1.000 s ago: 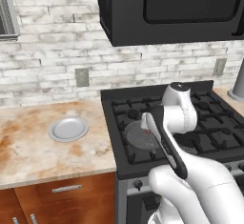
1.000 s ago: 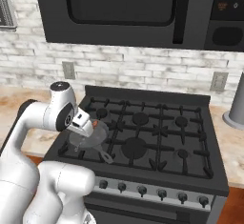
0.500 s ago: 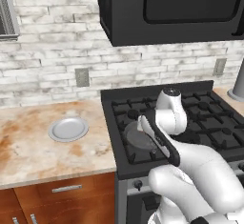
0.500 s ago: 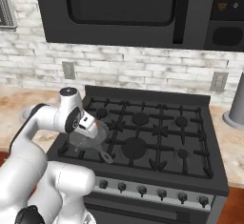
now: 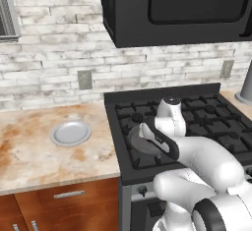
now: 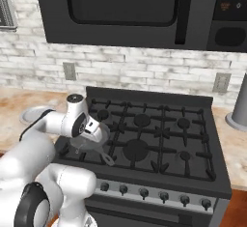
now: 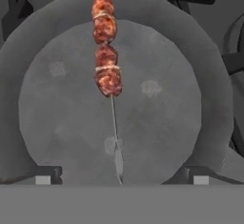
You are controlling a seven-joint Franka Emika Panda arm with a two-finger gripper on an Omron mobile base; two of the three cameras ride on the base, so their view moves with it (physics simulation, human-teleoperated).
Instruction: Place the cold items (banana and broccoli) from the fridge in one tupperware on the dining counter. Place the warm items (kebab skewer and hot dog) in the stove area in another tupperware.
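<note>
The kebab skewer (image 7: 106,51), red-brown meat chunks on a thin metal stick, lies in a round grey pan (image 7: 57,123) on the front left burner of the black stove (image 5: 206,122). My gripper (image 7: 121,178) hangs directly above the pan, open, with its fingertips (image 7: 46,176) on either side of the skewer's bare end and nothing between them. From the base views, the gripper (image 5: 143,137) (image 6: 91,132) points down close over the pan (image 6: 87,146).
A round grey plate (image 5: 70,132) (image 6: 30,115) sits on the marbled counter (image 5: 29,156) left of the stove. A black microwave (image 6: 130,8) hangs overhead. The pan's handle (image 6: 107,159) points toward the stove's front edge. A grey cylinder (image 6: 239,107) stands far right.
The arm has lowered and brought the hand down closer to the pan. The jaws have stayed open.
</note>
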